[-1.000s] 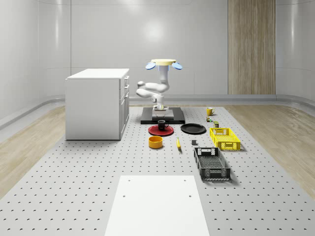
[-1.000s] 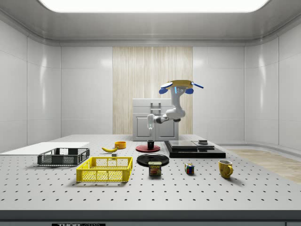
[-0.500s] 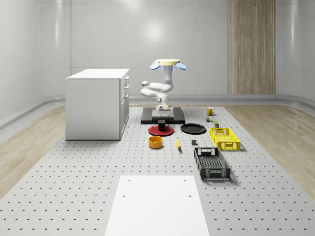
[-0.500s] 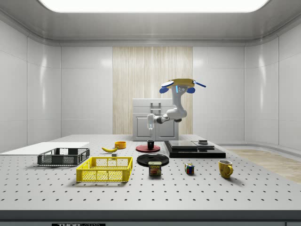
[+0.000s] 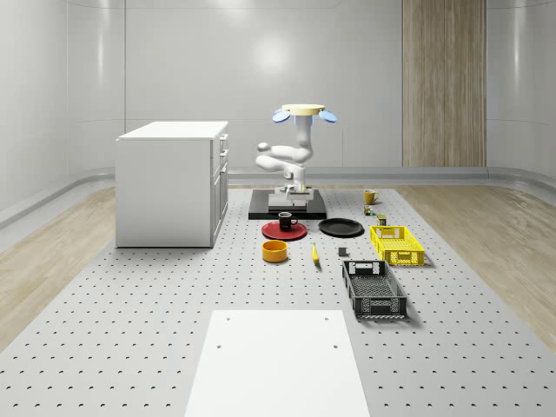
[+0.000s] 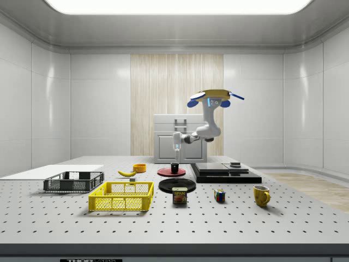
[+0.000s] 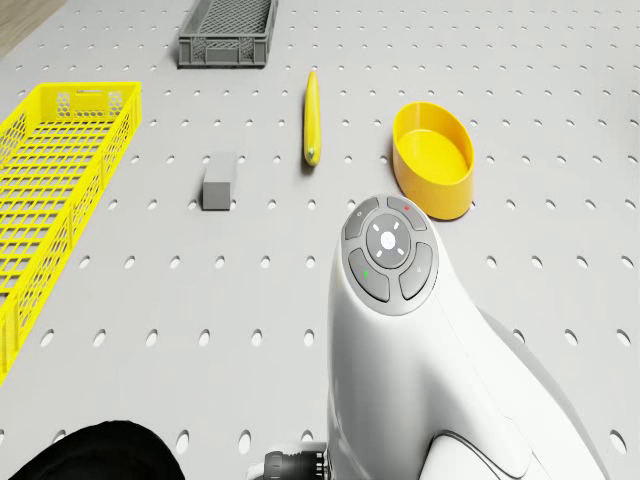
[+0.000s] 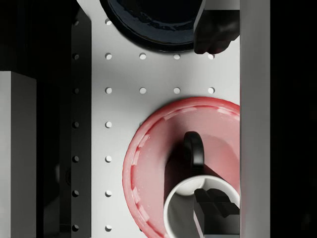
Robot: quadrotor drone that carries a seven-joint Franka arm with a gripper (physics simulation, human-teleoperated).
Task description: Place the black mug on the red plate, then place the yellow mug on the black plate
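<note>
Black mug (image 8: 200,206) placed on red plate (image 8: 148,163); stage one complete.
Gripper (image 6: 176,146) has risen above it, fingers spread, empty; drone (image 6: 215,99) hovers beside; yellow mug (image 6: 261,195) pending.

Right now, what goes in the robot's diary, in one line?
black mug: on red plate | pincer: above it, empty | yellow mug: waiting on table

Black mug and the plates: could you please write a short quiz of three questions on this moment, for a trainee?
1. True or false: the black mug stands on the red plate.
2. Where is the yellow mug? A: on the black plate. B: on the table, apart from both plates. C: in the yellow crate.
3. Fill in: the drone hovers, and the arm's pincer hangs open above the ___ mug.
Key: 1 true; 2 B; 3 black.
</note>
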